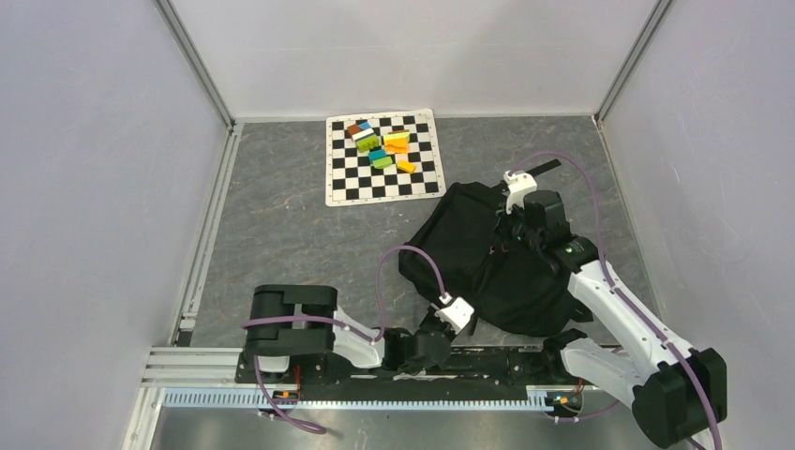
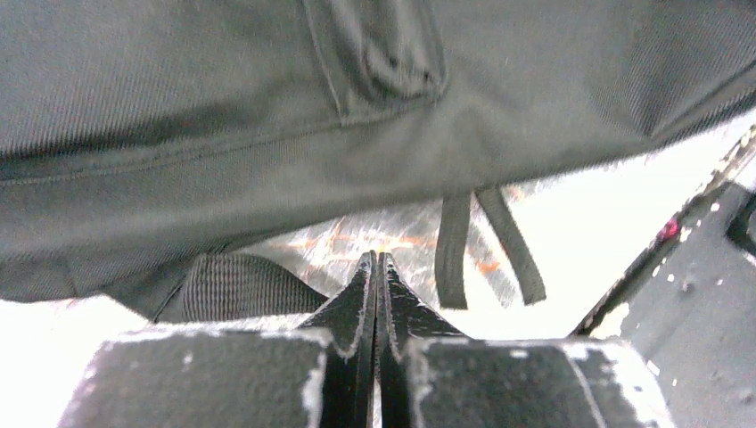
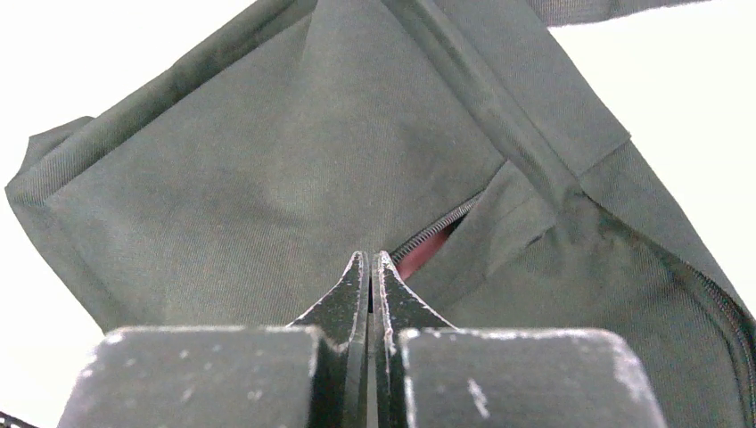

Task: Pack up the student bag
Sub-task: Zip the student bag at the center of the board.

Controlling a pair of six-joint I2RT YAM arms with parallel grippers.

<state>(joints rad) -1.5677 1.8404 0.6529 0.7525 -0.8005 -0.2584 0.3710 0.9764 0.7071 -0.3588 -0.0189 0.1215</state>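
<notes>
— Where does the student bag (image 1: 497,262) lie?

— On the right half of the grey counter (image 1: 300,225). It is a slumped heap of black fabric in front of the right arm, just beyond the rail where both arms are bolted.

— And the left hand (image 2: 375,267)?

— It sits low at the bag's near left edge. Its two fingers are pressed together, with nothing seen between them. In the left wrist view the tips point toward the bag's lower fold, and two thin black straps (image 2: 486,241) hang down to the counter just right of them.

— What of the right hand (image 3: 370,263)?

— It is over the top of the bag, toward the far side. Its fingers too are pressed flat against each other. The tips sit right by a zip (image 3: 437,230) that gapes a little, with something reddish showing in the gap. Whether the tips touch the fabric cannot be told.

— Anything else on the counter?

— A black-and-white checkered mat (image 1: 384,157) lies at the far edge, almost touching the bag. A small cluster of coloured blocks (image 1: 382,142) rests on it.
</notes>
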